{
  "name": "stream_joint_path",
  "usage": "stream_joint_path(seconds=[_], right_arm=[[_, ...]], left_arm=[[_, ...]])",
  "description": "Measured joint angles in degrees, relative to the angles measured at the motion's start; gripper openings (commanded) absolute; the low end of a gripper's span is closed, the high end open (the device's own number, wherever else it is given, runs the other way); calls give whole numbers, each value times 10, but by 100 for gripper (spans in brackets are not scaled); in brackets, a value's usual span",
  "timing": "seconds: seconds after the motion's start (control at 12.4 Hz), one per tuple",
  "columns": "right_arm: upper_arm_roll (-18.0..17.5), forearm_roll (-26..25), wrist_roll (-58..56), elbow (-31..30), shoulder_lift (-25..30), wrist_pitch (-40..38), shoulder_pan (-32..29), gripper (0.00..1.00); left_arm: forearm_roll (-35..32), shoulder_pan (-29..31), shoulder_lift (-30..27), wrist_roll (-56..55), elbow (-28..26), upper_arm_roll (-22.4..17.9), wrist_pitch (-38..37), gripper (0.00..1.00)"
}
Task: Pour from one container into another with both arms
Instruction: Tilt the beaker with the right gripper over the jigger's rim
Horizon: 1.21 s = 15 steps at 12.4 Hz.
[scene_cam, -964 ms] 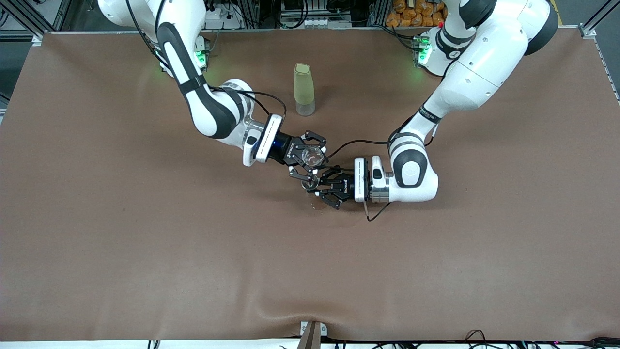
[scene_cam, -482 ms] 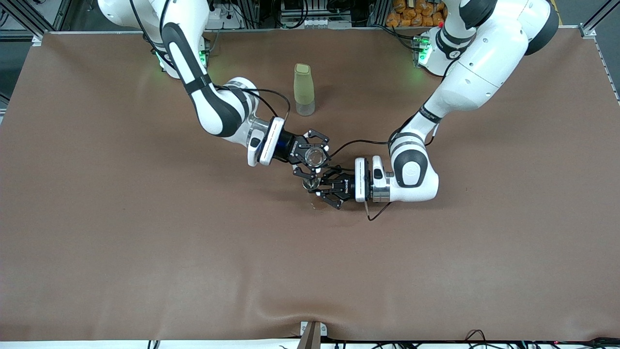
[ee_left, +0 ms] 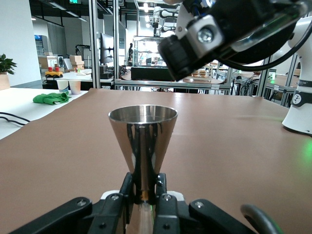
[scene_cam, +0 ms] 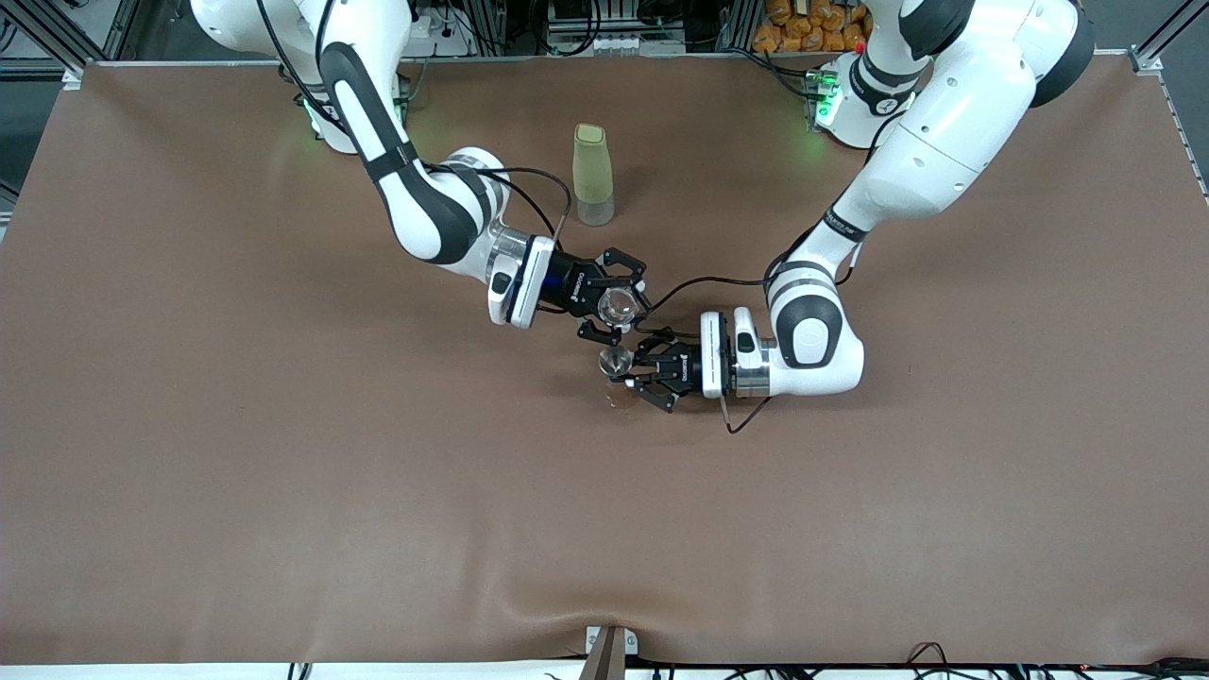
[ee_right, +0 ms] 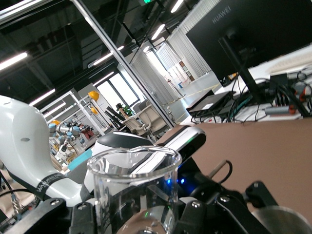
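Note:
My right gripper point(scene_cam: 619, 304) is shut on a clear glass beaker point(scene_cam: 619, 303), held over the middle of the brown table. In the right wrist view the beaker point(ee_right: 134, 190) fills the space between the fingers point(ee_right: 58, 214). Close beside it, my left gripper point(scene_cam: 621, 365) is shut on the narrow waist of a steel cone-shaped jigger point(scene_cam: 613, 360), low over the cloth. In the left wrist view the jigger point(ee_left: 142, 136) stands upright with its mouth up. The right gripper point(ee_left: 209, 34) hangs just above it and to one side.
A tall pale green tumbler point(scene_cam: 592, 175) stands mouth down, farther from the front camera than both grippers. A small light speck point(scene_cam: 619, 402) lies on the brown cloth point(scene_cam: 283, 472) just nearer the camera than the jigger. Black cables loop by both wrists.
Both grippers have shifted slightly toward the left arm's end of the table, with the beaker and jigger still held. The beaker stays close beside the jigger.

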<state>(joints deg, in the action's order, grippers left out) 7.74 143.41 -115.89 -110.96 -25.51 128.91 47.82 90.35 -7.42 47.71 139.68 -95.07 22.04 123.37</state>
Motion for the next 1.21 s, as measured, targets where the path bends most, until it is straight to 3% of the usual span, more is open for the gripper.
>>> stream_joint_path(seconds=[1.21], right_arm=[[-18,0,161,2,0,21,0,0]], left_arm=[[0,7,0,4,-16,3,-17,0]])
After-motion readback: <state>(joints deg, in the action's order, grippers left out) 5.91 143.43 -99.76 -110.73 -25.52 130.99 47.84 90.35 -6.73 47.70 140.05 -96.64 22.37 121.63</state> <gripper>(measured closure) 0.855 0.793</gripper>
